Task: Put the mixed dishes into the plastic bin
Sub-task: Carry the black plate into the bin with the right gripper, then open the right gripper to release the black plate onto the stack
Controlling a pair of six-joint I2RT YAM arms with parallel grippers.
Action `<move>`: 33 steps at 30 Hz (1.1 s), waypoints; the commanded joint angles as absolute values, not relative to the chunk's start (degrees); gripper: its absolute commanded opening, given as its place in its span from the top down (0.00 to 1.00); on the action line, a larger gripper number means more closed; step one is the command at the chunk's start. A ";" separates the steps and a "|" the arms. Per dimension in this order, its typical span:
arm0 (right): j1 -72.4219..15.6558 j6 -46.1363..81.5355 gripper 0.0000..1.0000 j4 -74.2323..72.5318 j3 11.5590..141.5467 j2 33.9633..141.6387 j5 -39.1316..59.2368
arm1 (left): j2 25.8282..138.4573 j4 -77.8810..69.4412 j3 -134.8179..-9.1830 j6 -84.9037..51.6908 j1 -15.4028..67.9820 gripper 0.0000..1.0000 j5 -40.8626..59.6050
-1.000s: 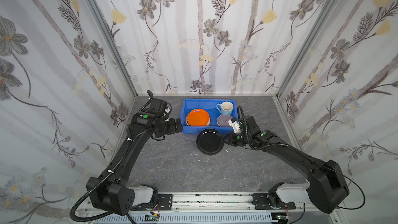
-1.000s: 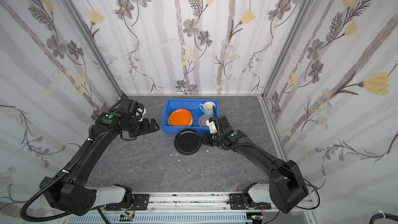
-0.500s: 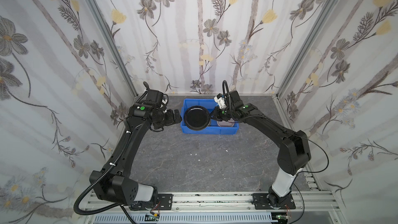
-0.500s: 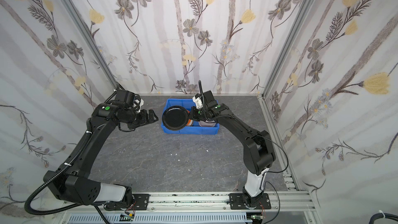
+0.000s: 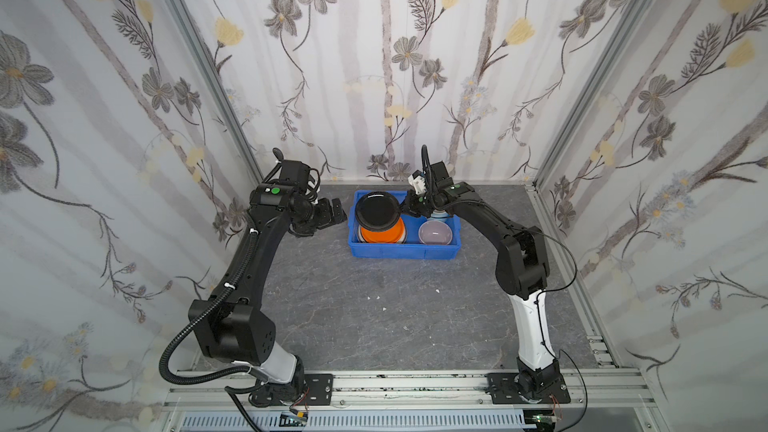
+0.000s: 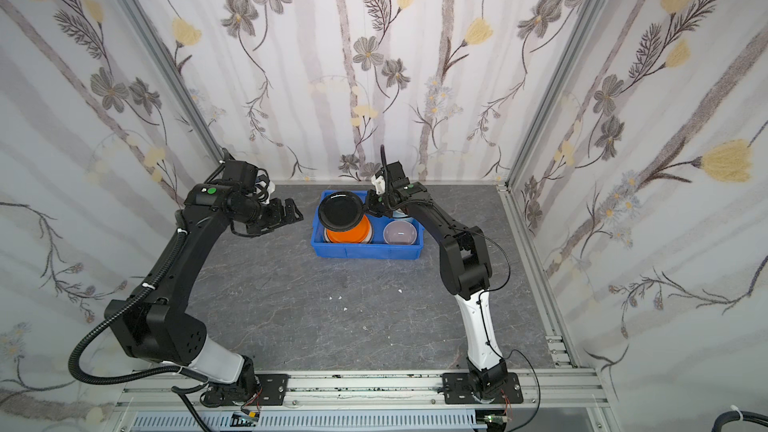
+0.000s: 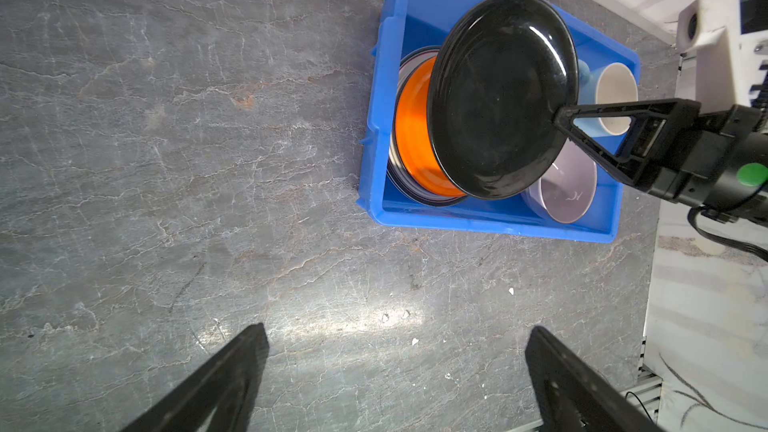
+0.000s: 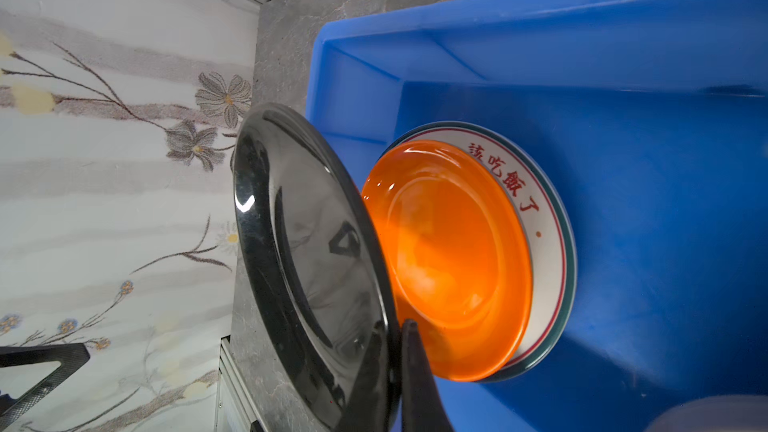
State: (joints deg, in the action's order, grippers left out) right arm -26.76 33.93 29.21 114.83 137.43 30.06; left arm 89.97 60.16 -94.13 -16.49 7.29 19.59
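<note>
Glossy black plate point(image 5: 376, 209), tilted, hangs over the orange plate point(image 5: 386, 236) in the left half of the blue bin point(image 5: 405, 252), upper middle of frame. The right pincer point(image 5: 404, 206) clamps its right rim. The left pincer point(image 5: 334, 211) gapes wide and empty, just left of the bin.

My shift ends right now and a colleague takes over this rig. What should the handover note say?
Grippers: the left gripper is open and empty over the table beside the plastic bin. The right gripper is shut on the rim of the black plate, held tilted above the orange plate.
Done, in the bin: orange plate on the lettered plate, lilac bowl, light blue mug.
Left: lower the black plate onto the stack and release.
</note>
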 commanded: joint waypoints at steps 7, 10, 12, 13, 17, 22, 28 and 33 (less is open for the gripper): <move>-26.01 33.79 0.93 30.18 117.16 141.89 31.38 | 94.49 60.90 -97.52 -15.29 5.82 0.00 22.09; -25.84 33.14 0.93 31.34 117.16 142.56 31.21 | 95.76 61.08 -98.17 -15.12 5.74 0.00 22.49; -25.75 32.67 0.93 32.14 117.18 142.81 30.80 | 96.42 61.08 -98.43 -15.12 5.74 0.00 22.72; -25.75 32.49 0.92 32.37 117.14 142.95 30.53 | 96.66 61.08 -98.56 -15.12 5.71 0.00 22.84; -25.53 32.56 0.91 32.57 117.18 143.43 30.56 | 97.53 61.08 -98.87 -15.12 5.63 0.00 23.40; -25.58 32.12 0.83 33.44 117.15 143.35 30.25 | 98.11 61.08 -99.14 -15.20 5.63 0.00 23.81; -25.40 31.24 0.74 34.71 117.16 142.32 29.40 | 98.31 60.83 -99.23 -15.34 5.64 0.00 24.20; -25.31 30.47 0.72 35.98 117.09 141.48 28.65 | 97.97 60.56 -98.58 -15.47 5.64 0.00 24.43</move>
